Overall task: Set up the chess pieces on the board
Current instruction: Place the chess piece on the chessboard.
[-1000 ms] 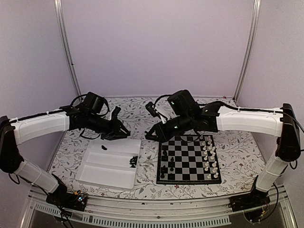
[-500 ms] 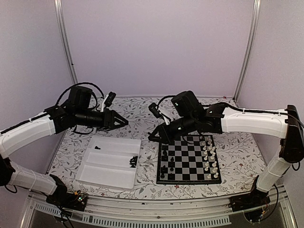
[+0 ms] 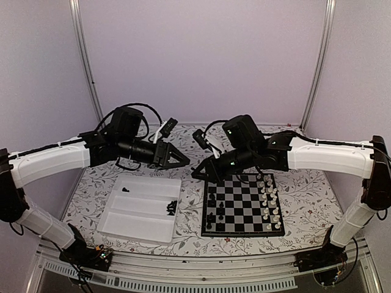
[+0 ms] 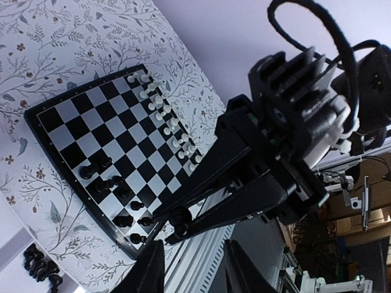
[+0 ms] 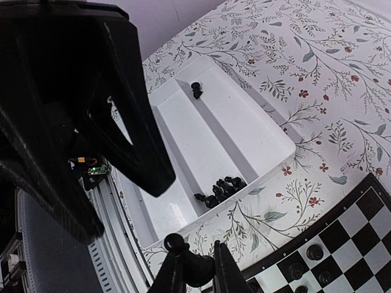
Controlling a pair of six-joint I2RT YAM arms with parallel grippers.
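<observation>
My right gripper (image 3: 197, 175) is shut on a small black chess piece (image 5: 195, 267), held just left of the board's far left corner. The same piece (image 4: 179, 220) shows between those fingers in the left wrist view. The board (image 3: 244, 207) carries several black pieces (image 3: 214, 207) along its left side and white pieces (image 3: 269, 201) along its right. My left gripper (image 3: 183, 162) hovers open and empty just to the left of the right gripper, its tips pointing at it. More black pieces (image 3: 171, 207) lie in the tray (image 3: 137, 223).
The white tray (image 5: 201, 140) sits left of the board (image 5: 360, 226), with a cluster of black pieces (image 5: 220, 189) at the middle of its right edge and a lone piece (image 5: 195, 90) at its far left. Floral cloth covers the table (image 3: 305, 195).
My left arm has lifted away from the tray's far edge and swung right toward the right gripper, its jaws spreading wider. The right gripper has barely shifted, still holding its piece.
</observation>
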